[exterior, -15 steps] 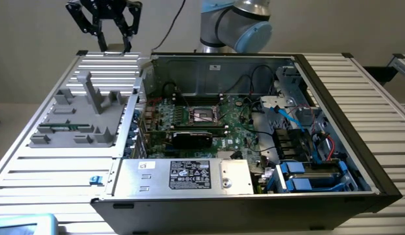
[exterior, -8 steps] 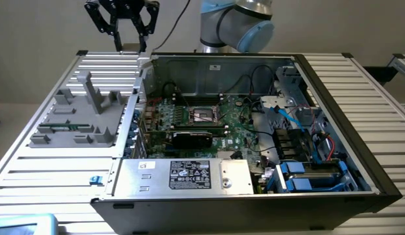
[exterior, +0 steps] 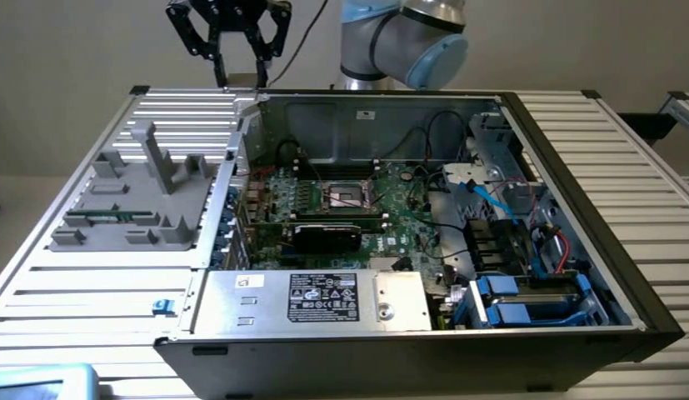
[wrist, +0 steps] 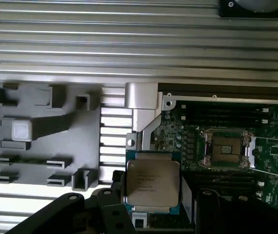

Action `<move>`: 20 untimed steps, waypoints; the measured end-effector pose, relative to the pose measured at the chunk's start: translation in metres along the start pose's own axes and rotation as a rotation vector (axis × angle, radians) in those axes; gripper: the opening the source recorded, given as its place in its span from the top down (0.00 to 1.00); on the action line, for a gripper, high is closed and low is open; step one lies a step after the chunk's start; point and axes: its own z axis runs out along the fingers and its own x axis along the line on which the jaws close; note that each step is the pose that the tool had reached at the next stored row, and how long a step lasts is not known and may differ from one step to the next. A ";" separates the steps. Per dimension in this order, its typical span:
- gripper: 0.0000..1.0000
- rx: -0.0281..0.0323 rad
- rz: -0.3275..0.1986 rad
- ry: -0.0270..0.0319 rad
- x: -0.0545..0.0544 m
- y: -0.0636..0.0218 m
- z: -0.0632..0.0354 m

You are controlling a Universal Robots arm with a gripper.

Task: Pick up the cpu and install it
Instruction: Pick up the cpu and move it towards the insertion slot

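Silver-topped, the cpu (wrist: 152, 183) hangs clamped in your jaws above the open computer case's (exterior: 366, 117) far corner, so the pickup looks done and the install is left, with the motherboard socket (wrist: 226, 148) bare — dark jaw bodies stand at the chip's left and right sides.

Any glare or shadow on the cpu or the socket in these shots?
Wrist view: cpu top has a soft sheen, no harsh glare; socket evenly lit. Exterior view: socket glints pale inside the shaded case; table slats are brightly lit.
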 end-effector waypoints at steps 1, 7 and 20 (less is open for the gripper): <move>0.45 0.0001 0.000 -0.0046 -0.002 0.0000 -0.0001; 0.45 -0.0004 0.000 -0.0176 -0.021 -0.0004 -0.0006; 0.45 -0.0029 -0.001 -0.0335 -0.062 -0.0012 -0.0016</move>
